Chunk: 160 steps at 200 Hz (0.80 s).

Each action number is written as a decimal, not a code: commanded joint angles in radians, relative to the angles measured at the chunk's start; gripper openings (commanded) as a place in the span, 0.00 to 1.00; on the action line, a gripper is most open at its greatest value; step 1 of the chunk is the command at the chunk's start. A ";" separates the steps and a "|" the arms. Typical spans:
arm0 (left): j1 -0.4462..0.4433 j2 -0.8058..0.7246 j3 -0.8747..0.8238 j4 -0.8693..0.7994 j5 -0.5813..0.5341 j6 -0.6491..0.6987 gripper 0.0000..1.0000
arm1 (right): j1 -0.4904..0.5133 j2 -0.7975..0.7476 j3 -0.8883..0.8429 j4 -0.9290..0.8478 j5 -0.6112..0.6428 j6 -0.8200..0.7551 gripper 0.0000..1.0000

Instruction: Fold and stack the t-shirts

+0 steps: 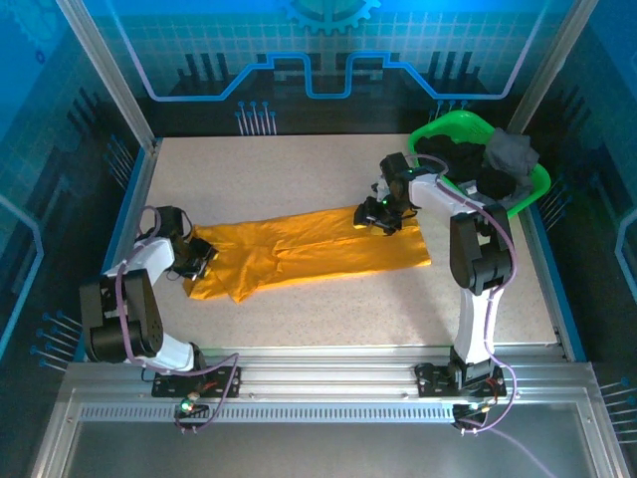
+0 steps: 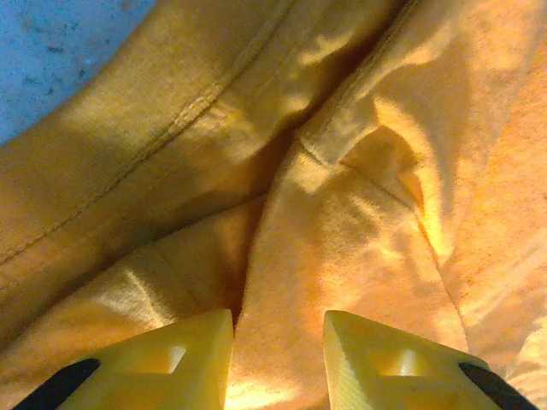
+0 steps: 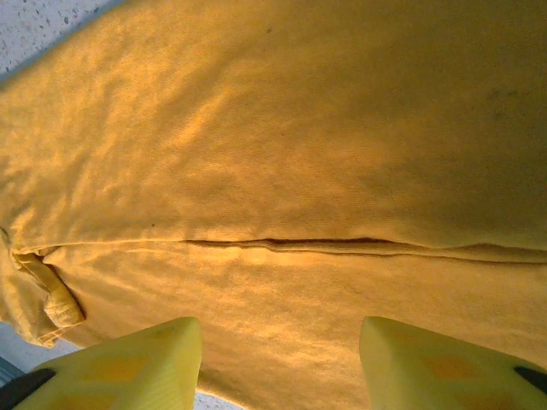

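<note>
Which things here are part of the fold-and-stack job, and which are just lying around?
Job:
- orange t-shirt, spread out lengthwise
- dark shirts, heaped together

Just there:
- green basket, holding the dark shirts
- table, under the orange one

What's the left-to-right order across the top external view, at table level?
left gripper → orange-yellow t-shirt → right gripper → green basket

White shells, black joints on left arm (image 1: 149, 261) and right arm (image 1: 476, 299). Purple cable (image 1: 120, 299) loops on left one, purple cable (image 1: 501, 231) on right. Chunky yellow fingers (image 2: 162, 359), black trim, on left pincer (image 2: 278, 316) and right pincer (image 3: 280, 323).
</note>
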 commanded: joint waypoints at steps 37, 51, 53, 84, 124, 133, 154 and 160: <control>-0.004 0.070 0.015 -0.015 -0.012 0.044 0.30 | -0.007 0.005 0.023 -0.007 -0.025 0.007 0.52; -0.004 0.063 0.015 -0.028 -0.027 0.042 0.30 | -0.008 0.006 0.026 -0.008 -0.022 0.008 0.52; -0.004 0.062 0.012 -0.028 -0.029 0.043 0.31 | -0.008 0.007 0.026 -0.007 -0.023 0.008 0.52; -0.005 0.045 0.007 -0.023 -0.033 0.040 0.37 | -0.008 0.012 0.028 -0.004 -0.026 0.012 0.52; -0.012 0.061 0.000 0.014 -0.014 0.032 0.28 | -0.007 0.022 0.034 -0.004 -0.028 0.011 0.52; -0.013 0.069 0.003 0.021 -0.013 0.030 0.26 | -0.007 0.023 0.035 -0.004 -0.027 0.011 0.52; -0.016 0.057 0.009 0.019 -0.025 0.027 0.19 | -0.008 0.023 0.032 -0.007 -0.028 0.008 0.52; -0.016 0.046 0.009 0.019 -0.030 0.026 0.17 | -0.008 0.024 0.031 -0.007 -0.027 0.008 0.52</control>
